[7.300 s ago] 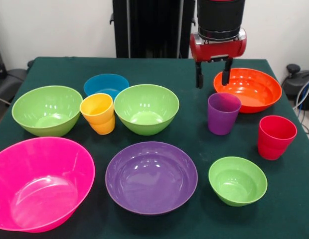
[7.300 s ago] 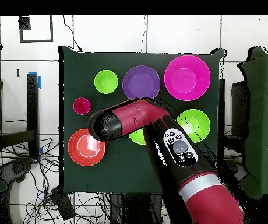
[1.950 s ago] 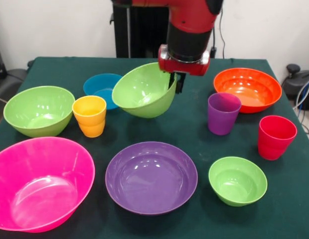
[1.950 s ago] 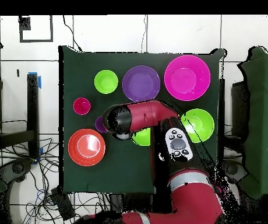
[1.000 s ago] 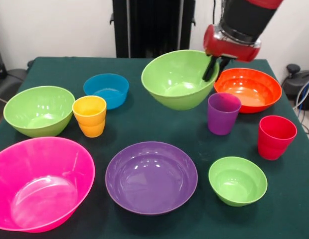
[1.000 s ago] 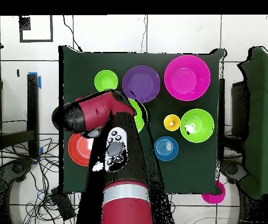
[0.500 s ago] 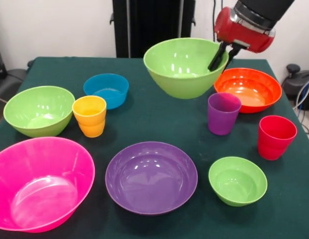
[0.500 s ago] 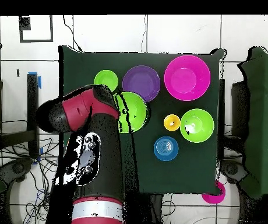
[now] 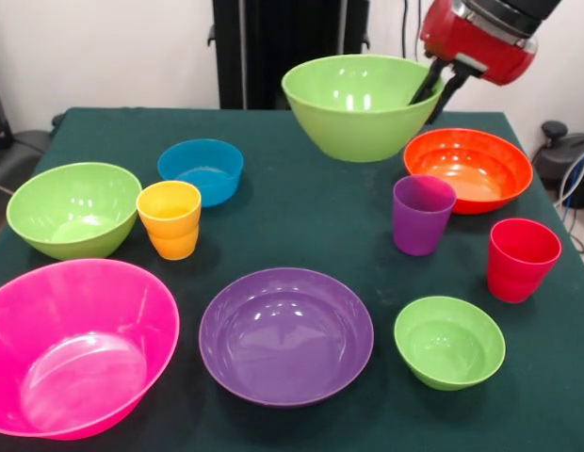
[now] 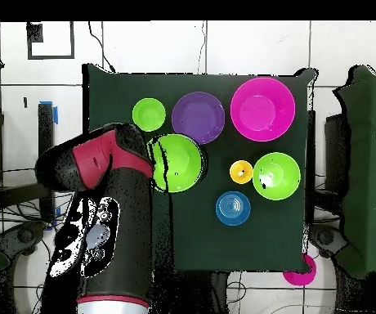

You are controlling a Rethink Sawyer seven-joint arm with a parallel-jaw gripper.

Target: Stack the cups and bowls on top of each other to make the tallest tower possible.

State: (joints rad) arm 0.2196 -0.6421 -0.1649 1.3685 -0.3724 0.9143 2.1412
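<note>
My gripper (image 9: 428,102) is shut on the right rim of a large lime green bowl (image 9: 360,105), one finger inside it and one outside. The bowl hangs upright well above the table, left of the orange-red bowl (image 9: 471,168). In front of it stands the purple cup (image 9: 422,215), upright and empty, with the red cup (image 9: 523,259) to its right. The yellow-orange cup (image 9: 176,218) stands at the left. From overhead, the held bowl (image 10: 177,162) shows beside my arm (image 10: 101,204), which hides the gripper, the purple cup, the red cup and the orange-red bowl. No tower stands.
Also on the green cloth are a blue bowl (image 9: 202,169), a second large green bowl (image 9: 75,209), a hot pink bowl (image 9: 75,347), a wide purple bowl (image 9: 285,334) and a small green bowl (image 9: 449,341). All of them stand upright and apart.
Over the last seconds my gripper took the middle green bowl by its rim and lifted it. In the last second the bowl rose and moved right, toward the far edge.
</note>
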